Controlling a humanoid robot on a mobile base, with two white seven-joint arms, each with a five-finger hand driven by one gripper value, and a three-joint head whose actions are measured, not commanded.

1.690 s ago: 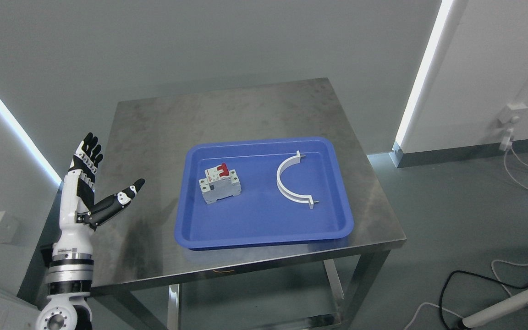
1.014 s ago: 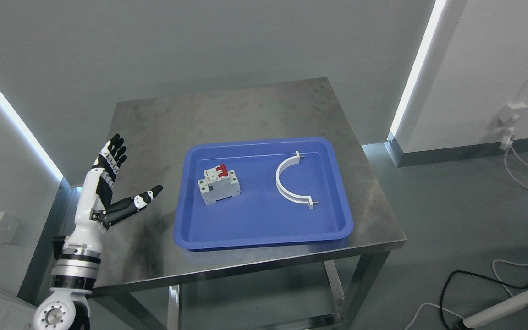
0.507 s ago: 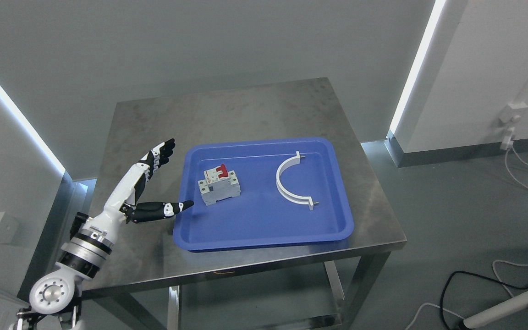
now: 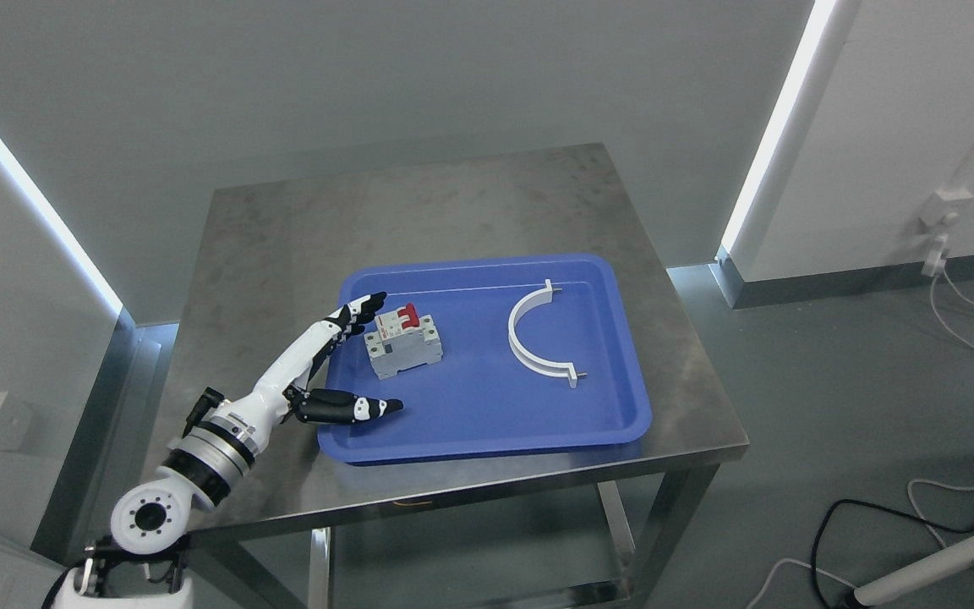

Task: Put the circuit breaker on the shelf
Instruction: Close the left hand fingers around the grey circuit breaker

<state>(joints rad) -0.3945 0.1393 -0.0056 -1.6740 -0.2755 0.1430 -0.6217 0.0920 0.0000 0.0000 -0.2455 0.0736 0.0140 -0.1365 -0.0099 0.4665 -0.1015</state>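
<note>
Left robot hand (image 4: pixel 331 368): reaching in over the counter's (image 4: pixel 284 254) left front, fingers (image 4: pixel 352 317) spread, thumb apart, empty, just beside the breaker.
Tray (image 4: pixel 487 444): blue, shallow, toward the counter's front edge.
Breaker (image 4: pixel 403 338): grey-white block with red switch on top, lying in the tray's left half.
Clamp (image 4: pixel 533 338): white half-ring, in the tray's right half, well apart from the breaker.
</note>
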